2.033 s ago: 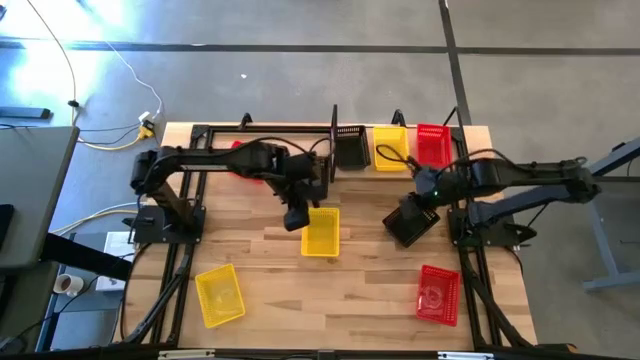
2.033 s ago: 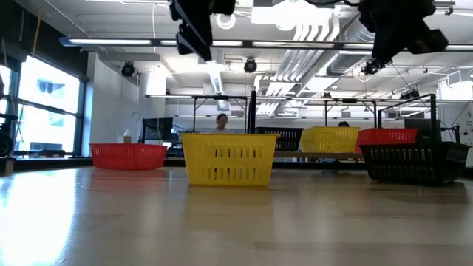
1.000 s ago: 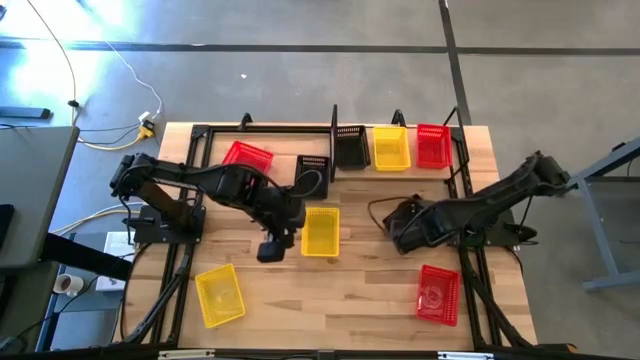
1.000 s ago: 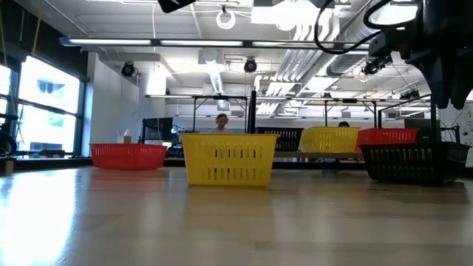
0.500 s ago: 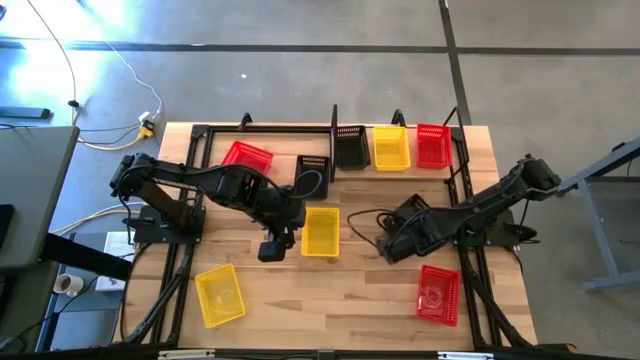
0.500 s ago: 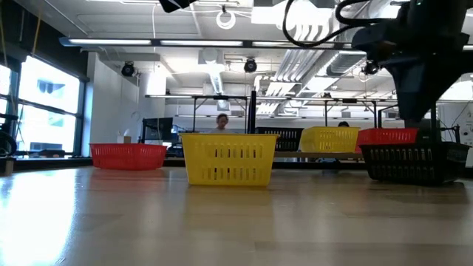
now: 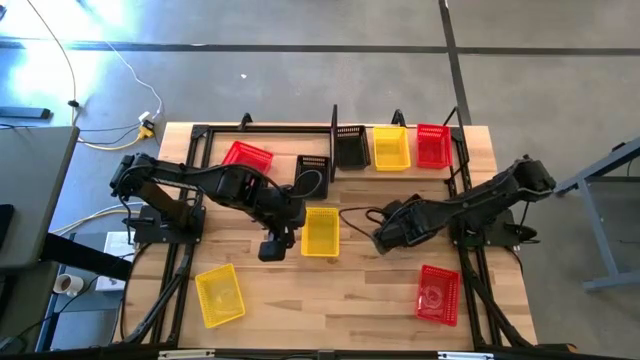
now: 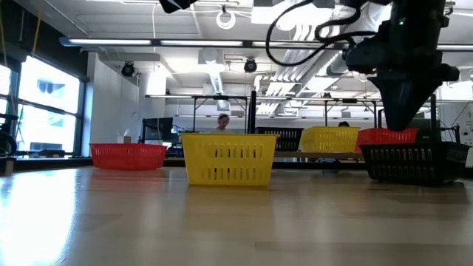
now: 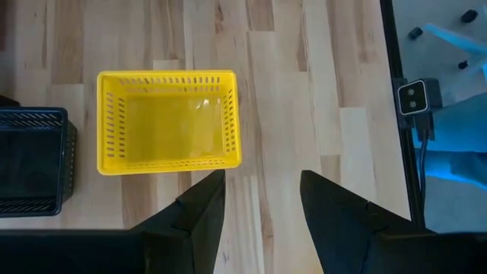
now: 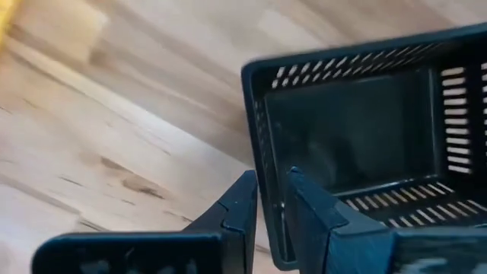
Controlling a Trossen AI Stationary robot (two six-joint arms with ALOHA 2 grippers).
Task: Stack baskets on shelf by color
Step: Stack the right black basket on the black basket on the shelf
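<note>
While the right gripper (image 10: 268, 199) comes down over the rim of a black basket (image 10: 365, 144) near table centre, the left gripper (image 9: 259, 202) hangs open at nine o'clock of a yellow basket (image 7: 320, 231) lying lengthwise toward the shelf (image 7: 335, 128). The overhead view shows three yellow, three red and at least two black baskets; one of each sits on the shelf at twelve o'clock.

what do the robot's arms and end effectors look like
Both arms are dark, jointed links with black cables looping alongside. The left end effector has two matte black, wedge-shaped fingers. The right end effector has the same black angular fingers. No markings visible.
</note>
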